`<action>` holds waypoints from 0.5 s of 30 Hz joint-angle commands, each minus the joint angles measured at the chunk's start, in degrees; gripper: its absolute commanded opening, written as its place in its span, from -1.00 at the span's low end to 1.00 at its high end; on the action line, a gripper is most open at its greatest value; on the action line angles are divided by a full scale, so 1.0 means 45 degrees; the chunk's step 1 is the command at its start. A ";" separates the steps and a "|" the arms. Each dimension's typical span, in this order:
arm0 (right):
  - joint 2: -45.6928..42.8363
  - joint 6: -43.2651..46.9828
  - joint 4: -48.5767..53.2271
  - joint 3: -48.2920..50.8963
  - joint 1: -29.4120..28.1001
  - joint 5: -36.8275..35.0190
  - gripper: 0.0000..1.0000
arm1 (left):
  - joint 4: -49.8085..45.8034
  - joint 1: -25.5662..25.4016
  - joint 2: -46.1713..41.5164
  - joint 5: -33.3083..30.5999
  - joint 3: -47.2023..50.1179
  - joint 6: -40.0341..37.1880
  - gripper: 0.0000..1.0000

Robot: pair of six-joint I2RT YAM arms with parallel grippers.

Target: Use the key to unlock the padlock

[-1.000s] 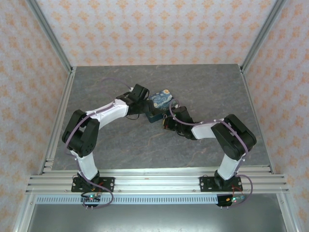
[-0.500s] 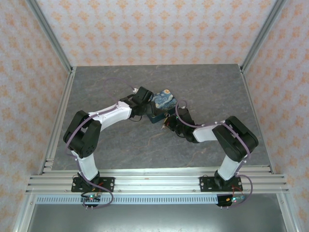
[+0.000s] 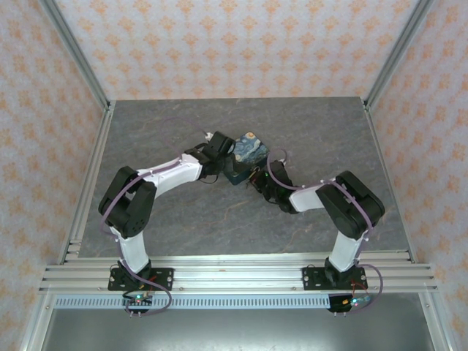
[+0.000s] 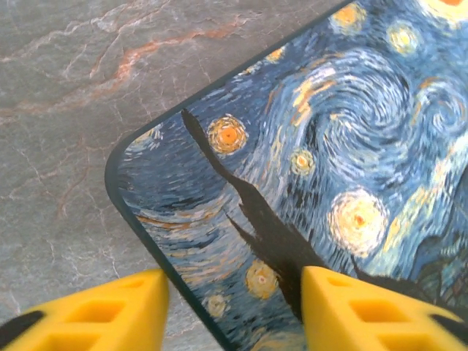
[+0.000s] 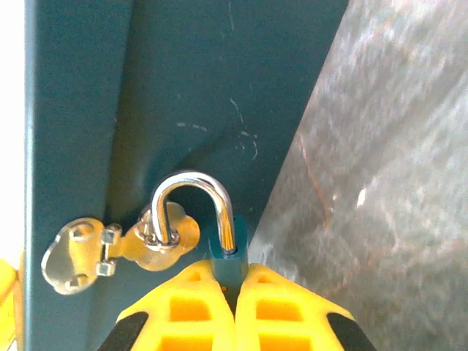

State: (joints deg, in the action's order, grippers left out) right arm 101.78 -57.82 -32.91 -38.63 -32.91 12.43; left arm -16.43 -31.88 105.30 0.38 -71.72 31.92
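The padlock (image 5: 228, 263) has a small dark teal body and a silver shackle (image 5: 191, 183) that passes through the brass hasp (image 5: 162, 240) on the box's teal side (image 5: 183, 88). My right gripper (image 5: 232, 272) is shut on the padlock's body from below. In the top view it sits at the box's front corner (image 3: 253, 178). The swirl-print box (image 3: 246, 151) lies mid-table. My left gripper (image 4: 234, 292) is open, its yellow fingers (image 4: 110, 311) astride the lid's near corner (image 4: 314, 146). In the top view it is at the box's left side (image 3: 222, 151). The key is out of view.
Grey marbled tabletop (image 4: 73, 110) surrounds the box, with free room behind it (image 3: 241, 117) and toward the front (image 3: 219, 227). Metal frame posts (image 3: 80, 55) and patterned walls bound the table.
My left gripper stayed at the box's corner and its jaws narrowed. My right gripper shifted slightly toward the back along the box, still shut on the padlock.
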 commanded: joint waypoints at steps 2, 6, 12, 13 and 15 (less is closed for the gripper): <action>0.0174 0.0945 0.1391 -0.1121 0.1085 -0.0470 -1.00 | -0.2384 0.0112 0.1495 -0.0132 0.0293 -0.0722 -0.24; 0.0498 0.2086 0.2448 -0.1892 0.2313 0.0678 -1.00 | -0.2458 0.0112 0.1746 -0.0011 0.0153 -0.0744 -0.37; 0.0032 0.2204 0.2491 -0.0952 0.2996 0.1435 -1.00 | -0.2172 0.0114 0.1338 0.0104 0.0296 -0.0823 -0.20; -0.0167 0.2205 0.2474 -0.0658 0.3001 0.1480 -1.00 | -0.2037 0.0119 0.1125 0.0200 0.0370 -0.0824 -0.03; -0.0525 0.2185 0.2488 -0.0022 0.3030 0.1468 -0.82 | -0.1647 0.0112 0.0519 0.0502 0.0544 -0.0856 0.27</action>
State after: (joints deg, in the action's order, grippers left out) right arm 102.24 -49.52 -24.05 -42.00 -19.07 17.69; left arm -15.40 -31.09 106.91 0.25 -73.38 29.98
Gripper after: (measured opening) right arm 0.077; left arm 0.598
